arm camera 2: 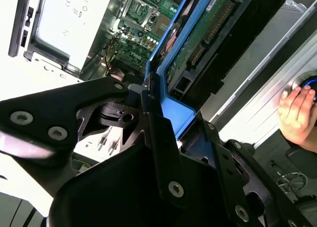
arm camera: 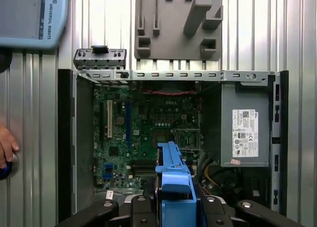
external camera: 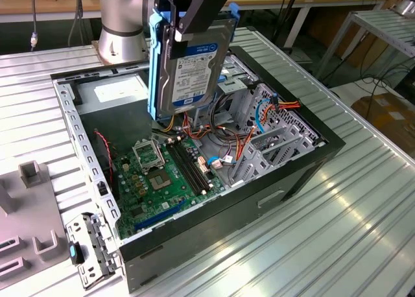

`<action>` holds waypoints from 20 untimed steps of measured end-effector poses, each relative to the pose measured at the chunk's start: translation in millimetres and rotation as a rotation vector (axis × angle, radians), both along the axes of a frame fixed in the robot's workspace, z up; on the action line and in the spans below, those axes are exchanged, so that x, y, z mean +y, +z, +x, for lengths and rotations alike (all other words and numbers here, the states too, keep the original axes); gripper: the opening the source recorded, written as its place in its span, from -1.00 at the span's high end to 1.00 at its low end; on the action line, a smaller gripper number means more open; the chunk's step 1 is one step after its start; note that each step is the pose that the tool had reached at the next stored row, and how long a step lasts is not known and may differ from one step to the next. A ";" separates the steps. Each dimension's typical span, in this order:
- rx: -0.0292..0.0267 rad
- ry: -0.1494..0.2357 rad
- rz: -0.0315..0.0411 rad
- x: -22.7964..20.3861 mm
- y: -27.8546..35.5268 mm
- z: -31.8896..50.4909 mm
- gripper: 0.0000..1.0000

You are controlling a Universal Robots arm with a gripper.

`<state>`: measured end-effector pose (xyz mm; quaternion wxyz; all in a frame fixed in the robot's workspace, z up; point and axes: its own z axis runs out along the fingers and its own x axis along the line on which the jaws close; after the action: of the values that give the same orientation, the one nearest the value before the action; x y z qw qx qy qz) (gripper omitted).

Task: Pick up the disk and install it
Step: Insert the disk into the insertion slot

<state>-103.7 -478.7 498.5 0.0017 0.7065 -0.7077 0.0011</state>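
Observation:
The disk (external camera: 194, 70) hangs upright above the open computer case (external camera: 305, 174), over its middle. It has a white label with a blue band and a blue plastic rail frame. My gripper (external camera: 174, 30) is shut on it from above, with one black finger (external camera: 190, 11) pressed on the labelled face. In the second wrist view the disk's green circuit-board side (arm camera 2: 198, 43) and blue rail run away from the gripper (arm camera 2: 148, 105). In the first wrist view the blue frame of the disk (arm camera: 173, 180) sticks out between the fingers over the motherboard (arm camera: 143, 133).
Inside the case lie the motherboard (external camera: 162, 174), a grey power supply (external camera: 117, 93), a metal drive cage (external camera: 272, 138) and orange and blue cables. A grey fixture (external camera: 26, 180) and a loose metal bracket (external camera: 91, 251) sit beside the case. A person's hand (arm camera 2: 297, 108) rests on a blue button.

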 end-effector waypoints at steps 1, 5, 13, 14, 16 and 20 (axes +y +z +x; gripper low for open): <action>0.0000 0.000 0.0000 -0.7 0.0 0.0 0.26; 0.0000 0.000 0.0001 -2.9 0.0 0.0 0.26; 0.0000 0.000 0.0000 -3.1 0.0 0.0 0.26; 0.0000 0.000 0.0001 -3.1 0.0 0.0 0.26; 0.0000 0.000 0.0000 -3.8 0.0 0.0 0.26; 0.0000 0.000 0.0000 -7.2 -0.1 0.1 0.26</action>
<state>-103.6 -485.9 498.4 0.0017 0.7065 -0.7077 0.0011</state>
